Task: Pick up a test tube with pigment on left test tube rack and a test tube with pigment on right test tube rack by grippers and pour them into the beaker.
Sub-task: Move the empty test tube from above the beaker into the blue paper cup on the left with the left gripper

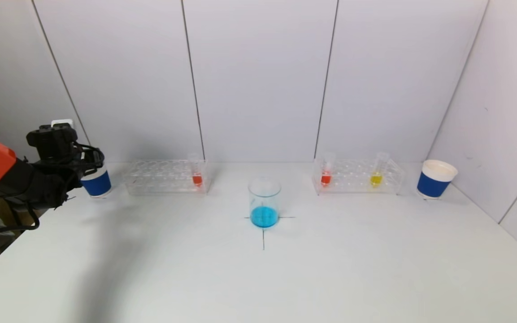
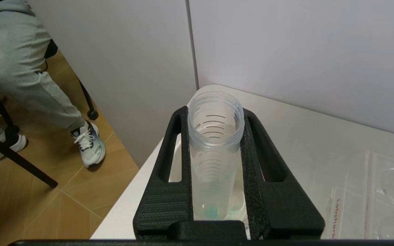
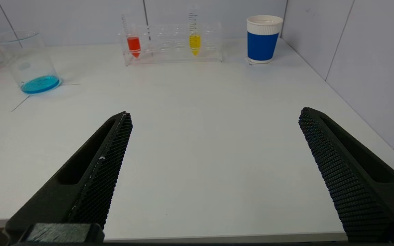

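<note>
My left gripper (image 2: 215, 112) is shut on a clear test tube (image 2: 214, 153) that holds only a blue trace at its tip. It holds the tube upright over the blue paper cup (image 1: 97, 184) at the table's far left; the gripper (image 1: 85, 163) also shows in the head view. The left rack (image 1: 166, 177) holds a red tube (image 1: 197, 175). The right rack (image 1: 358, 176) holds a red tube (image 1: 326, 172) and a yellow tube (image 1: 377, 174). The beaker (image 1: 264, 202) with blue liquid stands at the centre. My right gripper (image 3: 215, 114) is open and empty over the table's front edge.
A second blue paper cup (image 1: 435, 179) stands at the far right, beside the right rack. White walls close the back and right. The table's left edge drops to the floor, where a seated person's legs (image 2: 29, 78) show. The left rack's corner (image 2: 388, 198) lies beside my left gripper.
</note>
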You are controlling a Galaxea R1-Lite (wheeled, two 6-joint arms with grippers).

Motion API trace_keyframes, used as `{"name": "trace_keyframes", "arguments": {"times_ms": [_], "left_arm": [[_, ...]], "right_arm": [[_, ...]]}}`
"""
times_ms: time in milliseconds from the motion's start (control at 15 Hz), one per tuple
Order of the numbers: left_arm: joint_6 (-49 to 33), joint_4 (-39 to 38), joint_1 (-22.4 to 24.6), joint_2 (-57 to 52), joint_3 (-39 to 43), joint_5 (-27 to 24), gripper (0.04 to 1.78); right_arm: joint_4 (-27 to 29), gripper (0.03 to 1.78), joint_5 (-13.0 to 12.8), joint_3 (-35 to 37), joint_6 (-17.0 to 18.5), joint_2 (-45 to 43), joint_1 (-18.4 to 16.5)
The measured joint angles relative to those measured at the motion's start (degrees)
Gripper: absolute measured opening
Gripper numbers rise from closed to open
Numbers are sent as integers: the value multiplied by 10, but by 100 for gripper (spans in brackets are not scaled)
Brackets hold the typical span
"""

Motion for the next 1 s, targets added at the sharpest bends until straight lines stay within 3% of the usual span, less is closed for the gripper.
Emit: {"name": "trace_keyframes", "arguments": {"times_ms": [600, 800, 1000], "left_arm": [[1, -2, 0, -1, 8, 0, 46], [1, -1, 0, -3, 7, 0, 67], [2, -1, 0, -5, 7, 0, 114]], "right_arm": [[0, 177, 0, 0, 0, 0, 0], [0, 177, 0, 0, 0, 0, 0], [0, 177, 0, 0, 0, 0, 0]]}}
